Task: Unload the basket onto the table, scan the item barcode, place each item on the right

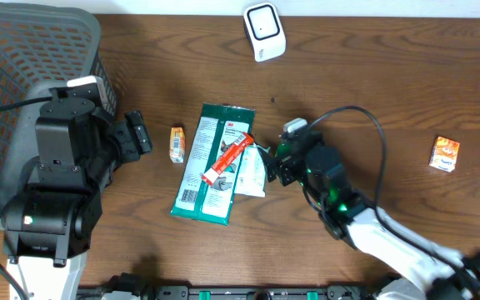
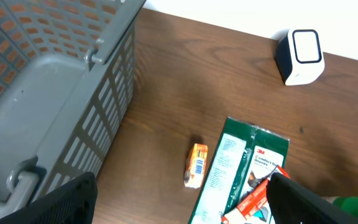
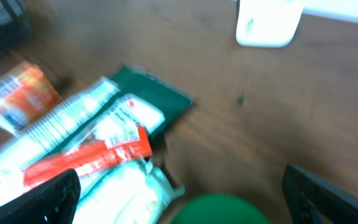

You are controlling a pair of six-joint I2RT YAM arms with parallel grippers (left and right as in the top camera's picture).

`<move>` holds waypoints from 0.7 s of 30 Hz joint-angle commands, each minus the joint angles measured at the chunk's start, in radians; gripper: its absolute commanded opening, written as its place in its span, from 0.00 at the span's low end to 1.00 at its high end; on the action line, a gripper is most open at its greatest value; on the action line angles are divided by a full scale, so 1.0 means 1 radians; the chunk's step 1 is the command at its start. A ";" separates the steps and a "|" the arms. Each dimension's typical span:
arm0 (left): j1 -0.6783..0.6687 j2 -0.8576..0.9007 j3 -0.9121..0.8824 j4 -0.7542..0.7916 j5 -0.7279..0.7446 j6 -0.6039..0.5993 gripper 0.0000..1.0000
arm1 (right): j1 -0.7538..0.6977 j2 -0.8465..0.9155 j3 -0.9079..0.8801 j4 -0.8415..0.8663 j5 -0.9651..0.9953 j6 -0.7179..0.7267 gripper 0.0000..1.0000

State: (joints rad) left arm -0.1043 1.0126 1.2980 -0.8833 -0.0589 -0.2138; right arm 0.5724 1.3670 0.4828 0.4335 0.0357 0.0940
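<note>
One brown tabletop (image 1: 373, 75), grey basket (image 1: 23, 67) at left, left fingers (image 2: 48, 205) spread empty beside it, green packet (image 1: 202, 179) at centre, right fingers (image 3: 334, 193) spread empty by white pouch (image 1: 252, 175), white scanner (image 1: 263, 29) beyond, red tube (image 1: 227, 158) across packet, orange box (image 1: 177, 143) beside.

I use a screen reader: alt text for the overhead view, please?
The open right gripper hovers by a green pack mid-table, a red stick across it, a white packet at its edge. A white scanner stands at the far edge, a grey basket at left.
</note>
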 commanded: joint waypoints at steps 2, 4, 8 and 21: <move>0.006 -0.001 0.010 0.001 -0.006 -0.006 0.87 | -0.006 -0.167 0.028 -0.145 -0.023 -0.006 0.99; 0.006 0.000 0.010 0.001 -0.006 -0.006 0.87 | -0.012 -0.213 0.063 -0.248 -0.014 -0.005 0.99; 0.006 0.000 0.010 0.001 -0.006 -0.006 0.87 | -0.038 -0.247 0.194 -0.529 0.001 -0.005 0.99; 0.006 -0.001 0.010 0.001 -0.006 -0.006 0.87 | -0.163 -0.115 0.667 -1.178 -0.050 0.051 0.99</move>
State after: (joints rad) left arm -0.1043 1.0126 1.2980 -0.8829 -0.0589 -0.2138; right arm 0.4206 1.2201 1.1187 -0.7418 0.0383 0.1139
